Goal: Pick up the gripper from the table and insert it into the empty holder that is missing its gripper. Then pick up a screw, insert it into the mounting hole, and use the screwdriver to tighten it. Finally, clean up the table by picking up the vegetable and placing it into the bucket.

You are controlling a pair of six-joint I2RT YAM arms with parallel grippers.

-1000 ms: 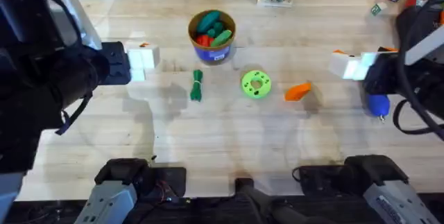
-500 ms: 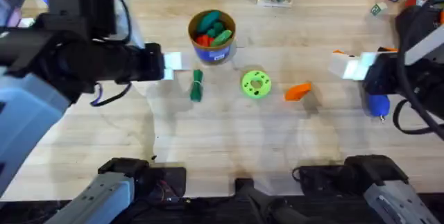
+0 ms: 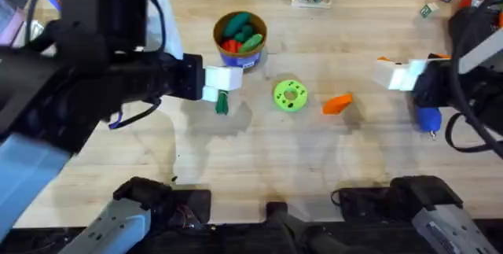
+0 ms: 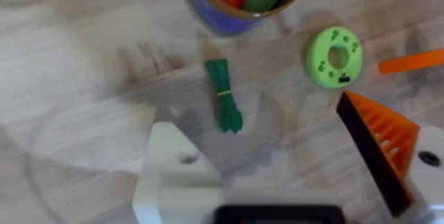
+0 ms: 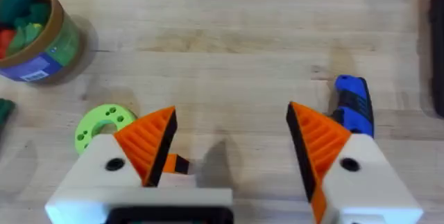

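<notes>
- We see the left gripper [image 3: 222, 83] reaching in from the left side of the table, above the near side of the bucket and over the upper end of the vegetable. Its jaws stand spread and hold nothing.
- In the left wrist view that gripper [image 4: 291, 154] has one plain white holder [image 4: 173, 172] with no wedge, and one white jaw carrying an orange ribbed pad [image 4: 380, 135].
- The vegetable [image 4: 223, 104], slim and dark green, lies flat on the wood between the two jaws and ahead of them, touching neither. In the overhead view its lower end [image 3: 222, 104] shows just below the white jaw blocks.
- The loose orange wedge [image 3: 337, 103] lies on the table right of the lime-green disc [image 3: 290, 95], well apart from the left gripper.
- The right gripper [image 5: 232, 144] is spread and empty, both jaws fitted with orange pads. It sits at the right side of the table [image 3: 314, 167], with the loose orange wedge showing just behind its left jaw.
- The blue screwdriver [image 3: 428, 119] lies near the right arm.
- Count: one bucket [image 3: 240, 40], tan with a blue label, holding green and red toy vegetables; one loose dark-green vegetable; one green disc; one loose orange wedge; one screwdriver.
- We cannot make out a screw.
</notes>
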